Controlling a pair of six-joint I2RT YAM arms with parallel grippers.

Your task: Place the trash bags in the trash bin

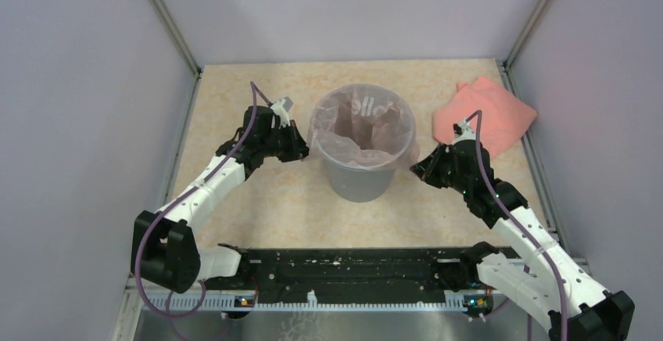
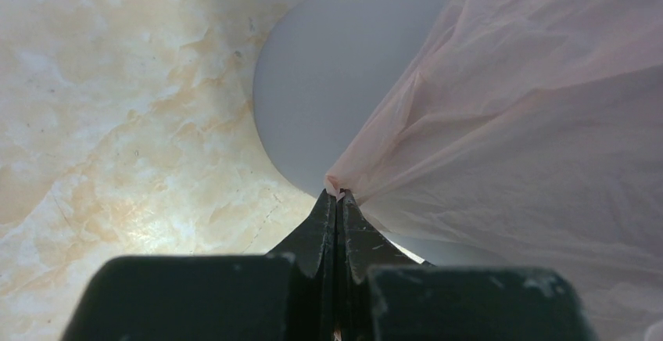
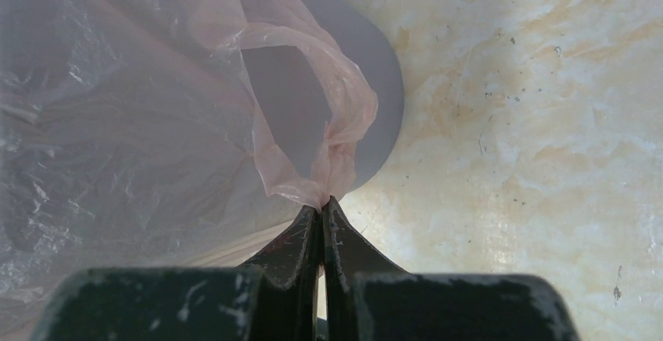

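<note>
The grey trash bin (image 1: 358, 183) stands upright in the middle of the marbled table (image 1: 258, 208), between the two arms. The pale pink trash bag (image 1: 361, 126) sits in its mouth. The thin, crinkly film is crumpled down into the hollow and its edge spills over the rim, with faint lettering showing on the far inner side.

The left gripper (image 1: 301, 152) is just beside the rim on the left, its jaws clenched on a pinched bit of the bag's edge. In the left wrist view the film fans out from the closed tips across the bin's outer wall. The right gripper (image 1: 418, 170) is just beside the rim on the right, a little nearer, its jaws pressed together on a twisted loop of the bag that hangs outside the bin wall.

At the far right a folded salmon-pink bundle (image 1: 485, 114) lies on the table against the right wall, beyond the right gripper and well apart from the bin. A purple cable (image 1: 254, 114) runs along each arm.
</note>
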